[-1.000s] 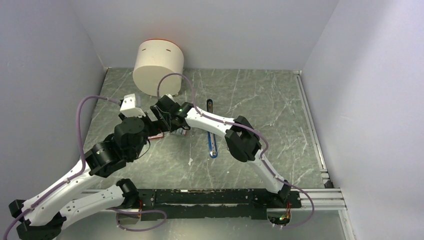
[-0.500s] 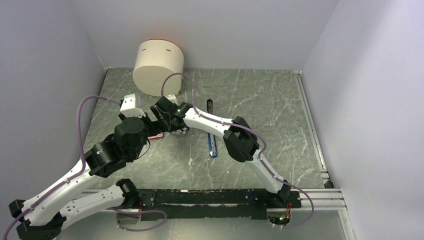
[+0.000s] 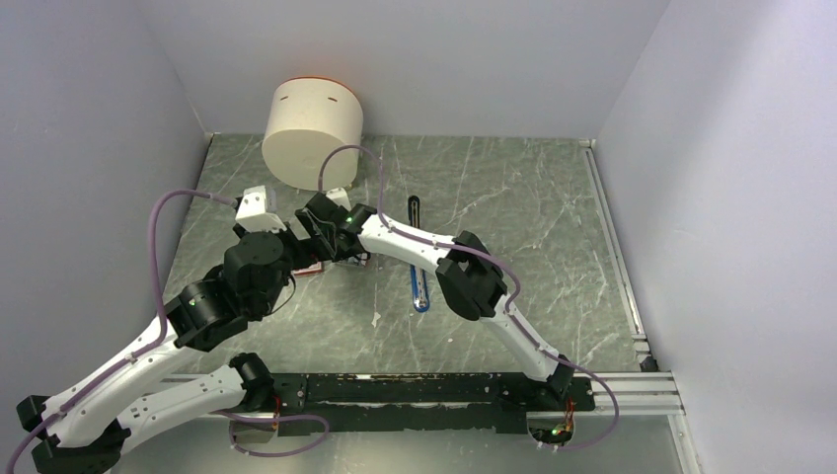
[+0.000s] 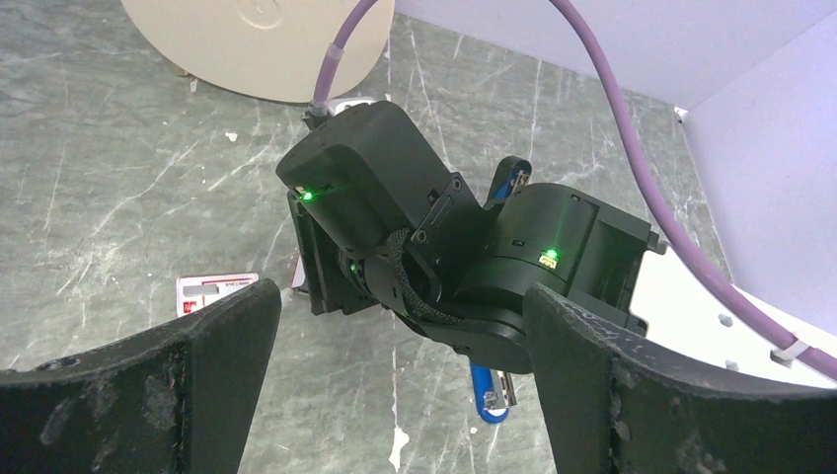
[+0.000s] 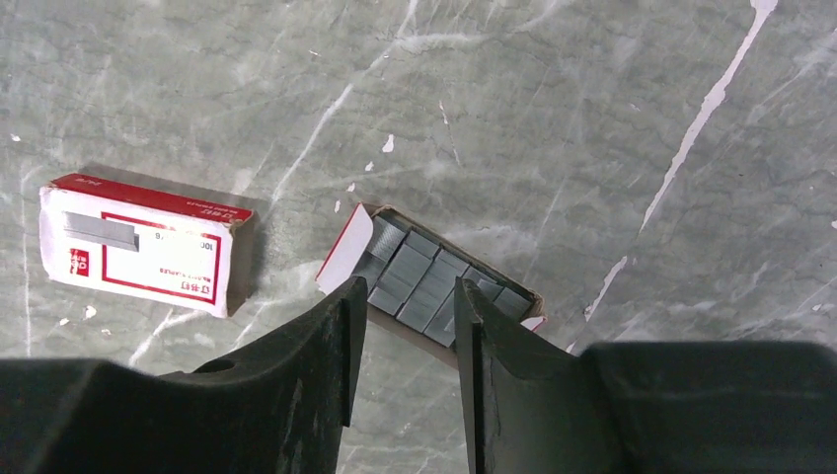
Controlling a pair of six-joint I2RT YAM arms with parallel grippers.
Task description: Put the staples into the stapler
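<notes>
Right arm [image 3: 474,281] has slid its elbow a touch toward 9 o'clock vs a sec ago; nothing else has shifted.

Top view: dark green marbled tabletop [image 3: 513,197], pale lilac walls [image 3: 691,148] on 3 sides, metal rail [image 3: 614,247] along the 3 o'clock edge. Cream drum [image 3: 312,128] sits at 11 o'clock by the back wall. Stapler [image 3: 418,267] lies flat near centre, black arm toward 12, blue body toward 6. Open tabletop runs from the stapler out to the rail; both arms crowd the 9–10 o'clock part. Left arm [image 3: 148,351] comes up from 7 o'clock, elbow bent. The right arm's forearm crosses over the stapler's middle, and the right gripper [image 3: 341,252] points down just beside the left wrist.

Left wrist view: left gripper [image 4: 400,306] stands wide, holding nothing, its fingers [image 4: 217,375] framing the right arm's black wrist. Red box [image 4: 217,292] lies flat at 9 o'clock of that wrist. The blue stapler end peeks out at 6 o'clock. Purple cable [image 4: 632,128] arcs overhead.

Right wrist view: right gripper's gap is narrow, fingertips [image 5: 341,316] straddling the staple tray [image 5: 434,281], grey blocks showing between them. Nothing visibly clamped; can't tell if the tips touch the tray. Red box lies at 9 o'clock of the tray, apart from it, white label up.
</notes>
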